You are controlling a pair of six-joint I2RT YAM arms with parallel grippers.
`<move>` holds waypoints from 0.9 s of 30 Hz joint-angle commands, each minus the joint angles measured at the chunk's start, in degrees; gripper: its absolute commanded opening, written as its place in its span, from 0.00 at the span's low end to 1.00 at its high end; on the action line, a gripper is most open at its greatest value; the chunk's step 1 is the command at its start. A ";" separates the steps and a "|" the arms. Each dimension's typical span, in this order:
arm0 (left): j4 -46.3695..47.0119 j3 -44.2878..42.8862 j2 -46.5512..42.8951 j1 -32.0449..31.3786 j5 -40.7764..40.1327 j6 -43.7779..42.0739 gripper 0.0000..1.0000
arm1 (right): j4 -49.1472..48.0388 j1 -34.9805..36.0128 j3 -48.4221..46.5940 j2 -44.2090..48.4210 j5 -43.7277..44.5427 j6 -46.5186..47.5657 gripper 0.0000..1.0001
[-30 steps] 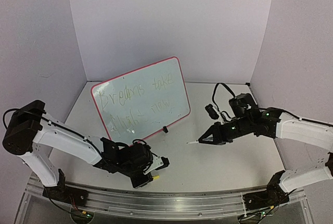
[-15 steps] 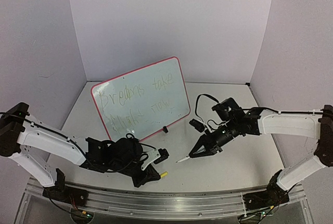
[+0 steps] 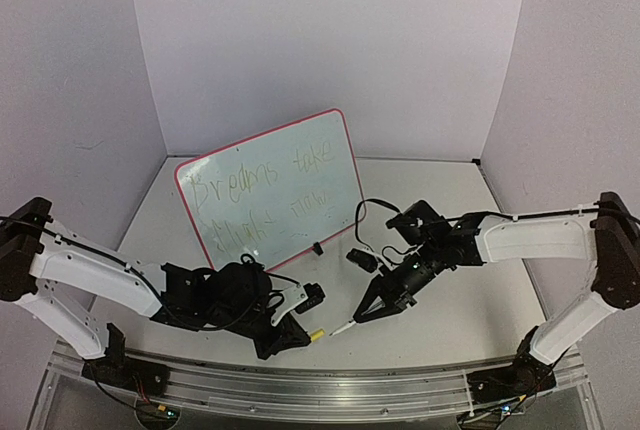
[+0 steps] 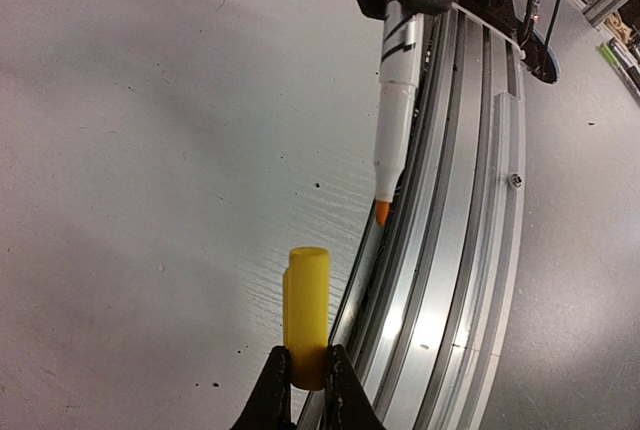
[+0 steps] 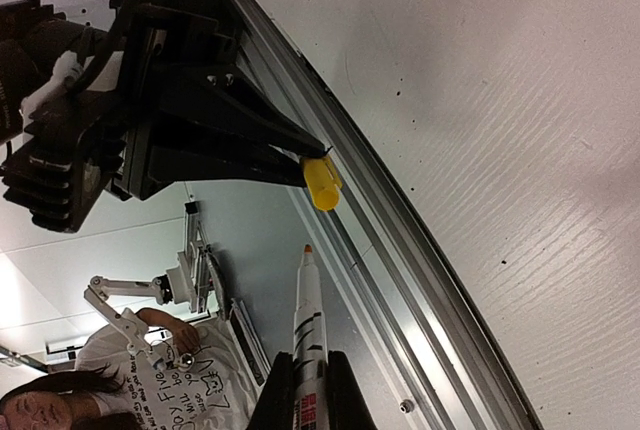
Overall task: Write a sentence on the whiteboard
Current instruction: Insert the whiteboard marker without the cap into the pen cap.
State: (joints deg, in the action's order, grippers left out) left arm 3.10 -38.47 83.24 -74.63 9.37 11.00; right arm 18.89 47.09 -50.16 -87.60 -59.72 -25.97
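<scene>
The whiteboard [image 3: 270, 190] stands tilted at the back left, pink-edged, with faint yellowish handwriting in two lines. Low near the front rail, my left gripper [image 3: 301, 330] [image 4: 307, 360] is shut on a yellow pen cap [image 3: 316, 334] [image 4: 306, 315], whose free end points toward the marker. My right gripper [image 3: 366, 314] [image 5: 309, 362] is shut on a white marker [image 3: 343, 328] [image 5: 308, 320] with an orange tip. The tip points at the cap [image 5: 322, 182] with a short gap between them. In the left wrist view the marker [image 4: 397, 100] comes down from above, slightly right of the cap.
An aluminium rail [image 3: 330, 385] [image 4: 460, 250] runs along the table's near edge, right under cap and marker. A black clip foot [image 3: 318, 247] props the board. Lilac walls close in the back and both sides.
My right arm has swung left and toward the near edge, bringing the marker's tip close to the cap. The left arm moved right a second ago and has since stayed nearly still.
</scene>
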 commanded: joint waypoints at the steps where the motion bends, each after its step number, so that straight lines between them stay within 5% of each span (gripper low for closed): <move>1: 1.86 0.31 -2.14 -0.16 0.80 0.42 0.00 | -1.77 0.35 -2.41 -0.81 -0.56 0.93 0.00; 27: 0.07 -0.53 -2.73 -0.12 1.44 -0.81 0.00 | -5.89 0.31 -1.31 -2.30 -0.54 -0.74 0.00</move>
State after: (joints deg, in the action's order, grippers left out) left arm 2.94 -38.44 82.35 -74.63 10.44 10.55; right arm 14.42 47.09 -50.81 -89.05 -59.68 -26.50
